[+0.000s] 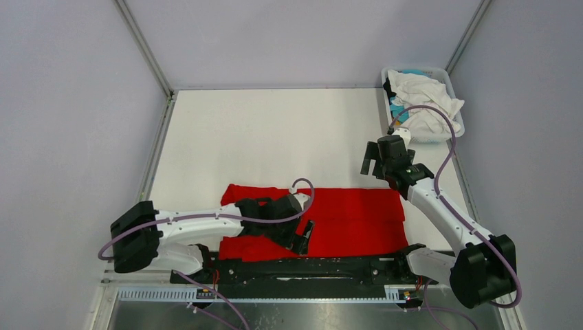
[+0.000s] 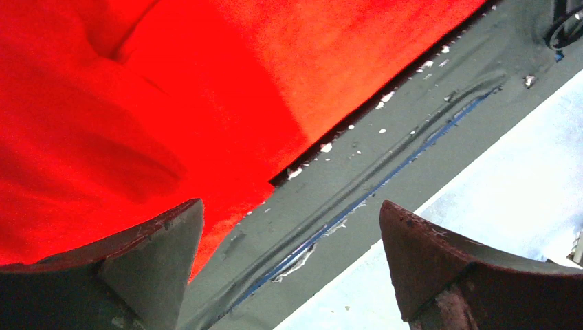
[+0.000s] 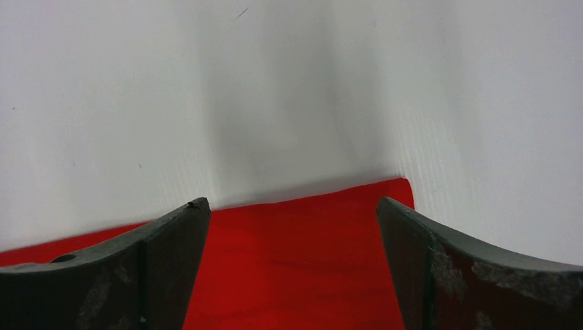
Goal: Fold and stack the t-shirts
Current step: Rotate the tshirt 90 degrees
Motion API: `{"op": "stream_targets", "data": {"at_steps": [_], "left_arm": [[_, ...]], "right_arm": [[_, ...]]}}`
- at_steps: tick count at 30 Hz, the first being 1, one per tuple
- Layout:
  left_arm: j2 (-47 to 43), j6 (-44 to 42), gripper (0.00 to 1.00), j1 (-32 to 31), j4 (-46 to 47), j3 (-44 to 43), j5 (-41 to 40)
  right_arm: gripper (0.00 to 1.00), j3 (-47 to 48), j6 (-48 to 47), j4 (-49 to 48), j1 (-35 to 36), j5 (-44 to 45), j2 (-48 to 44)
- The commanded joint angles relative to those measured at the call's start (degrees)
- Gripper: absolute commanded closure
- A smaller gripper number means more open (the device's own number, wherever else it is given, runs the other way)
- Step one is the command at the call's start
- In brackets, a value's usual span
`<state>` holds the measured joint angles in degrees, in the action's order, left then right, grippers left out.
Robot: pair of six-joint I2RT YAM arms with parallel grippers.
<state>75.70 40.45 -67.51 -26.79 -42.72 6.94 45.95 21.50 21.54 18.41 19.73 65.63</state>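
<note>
1. White table (image 1: 275,130), grey walls on three sides.
2. Your red shirt (image 1: 357,216) lies spread flat along the near edge, centre to right.
3. Left gripper (image 1: 303,239) hangs over the shirt's near hem beside the dark rail (image 2: 412,117), jaws apart, holding nothing.
4. Right gripper (image 1: 371,165) hovers by the shirt's far right corner, jaws apart, empty.
5. Basket (image 1: 430,139) at the far right corner holds a heaped white shirt (image 1: 426,96).

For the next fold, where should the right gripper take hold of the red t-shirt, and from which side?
Probably grip the red t-shirt at its far right corner, coming from above: that corner lies flat with bare table beyond it, just ahead of the open right gripper.
</note>
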Motion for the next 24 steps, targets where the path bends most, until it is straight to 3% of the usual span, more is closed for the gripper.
{"op": "stream_targets", "data": {"at_steps": [1,4,9,13,20,24], "left_arm": [[-4.66,3.75,0.01,0.51,-5.84,-2.21,-12.48],[-8.28,7.97,0.01,7.51,-5.15,1.34,-12.06],[-9.40,9.23,0.01,25.56,8.08,9.54,-1.63],[-2.76,9.49,0.01,30.34,13.43,8.04,-0.13],[17.39,5.46,0.01,39.70,15.55,-5.15,3.22],[30.43,4.58,0.01,41.41,11.27,-20.85,4.62]], "right_arm": [[0.00,0.00,1.49,1.72,-0.33,-3.48,0.28],[0.01,-1.09,3.77,3.35,-0.30,-9.41,-0.29],[0.01,-7.49,6.87,1.12,-0.22,-25.93,-1.74],[0.01,-11.72,7.29,-2.04,-0.22,-30.97,-0.42],[0.00,-13.14,5.47,-5.09,-0.12,-36.81,8.28],[0.00,-12.73,7.31,-8.55,0.87,-43.15,13.76]]}}
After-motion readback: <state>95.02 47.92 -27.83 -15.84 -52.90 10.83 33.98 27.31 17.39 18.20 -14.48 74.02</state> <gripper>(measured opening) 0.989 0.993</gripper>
